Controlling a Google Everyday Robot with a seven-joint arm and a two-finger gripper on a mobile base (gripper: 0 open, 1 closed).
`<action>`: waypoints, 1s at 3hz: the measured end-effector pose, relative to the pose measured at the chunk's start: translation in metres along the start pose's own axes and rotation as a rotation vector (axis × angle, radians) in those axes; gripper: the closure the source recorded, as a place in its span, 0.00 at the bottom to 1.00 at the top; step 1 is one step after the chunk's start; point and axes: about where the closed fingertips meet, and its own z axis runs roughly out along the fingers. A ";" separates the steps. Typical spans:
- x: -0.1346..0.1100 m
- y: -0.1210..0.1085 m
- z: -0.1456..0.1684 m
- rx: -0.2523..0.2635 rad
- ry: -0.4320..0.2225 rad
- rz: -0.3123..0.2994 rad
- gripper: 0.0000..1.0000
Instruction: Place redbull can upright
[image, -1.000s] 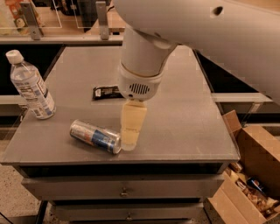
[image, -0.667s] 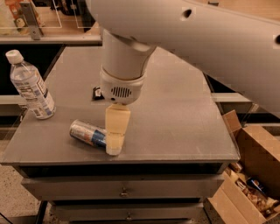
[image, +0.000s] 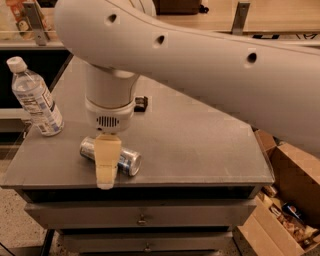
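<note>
The redbull can (image: 128, 161) lies on its side near the front left edge of the grey table (image: 200, 135), its silver end facing right. My gripper (image: 106, 179) hangs from the large white arm straight down over the middle of the can and covers its centre, reaching to the table's front edge. Both ends of the can show on either side of the gripper.
A clear plastic water bottle (image: 35, 100) stands upright at the table's left edge. A small black wrapper (image: 141, 103) lies behind the arm. Open cardboard boxes (image: 290, 200) sit on the floor to the right. Drawers (image: 142, 218) are below the tabletop.
My arm has swung left and come down over the can; the gripper was beside the can's right end and now sits over its middle. The can has not moved.
</note>
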 end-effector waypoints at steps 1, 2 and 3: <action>-0.012 0.000 0.018 0.010 0.015 0.004 0.00; -0.015 -0.006 0.030 0.010 0.056 0.041 0.00; -0.014 -0.012 0.032 0.016 0.094 0.104 0.00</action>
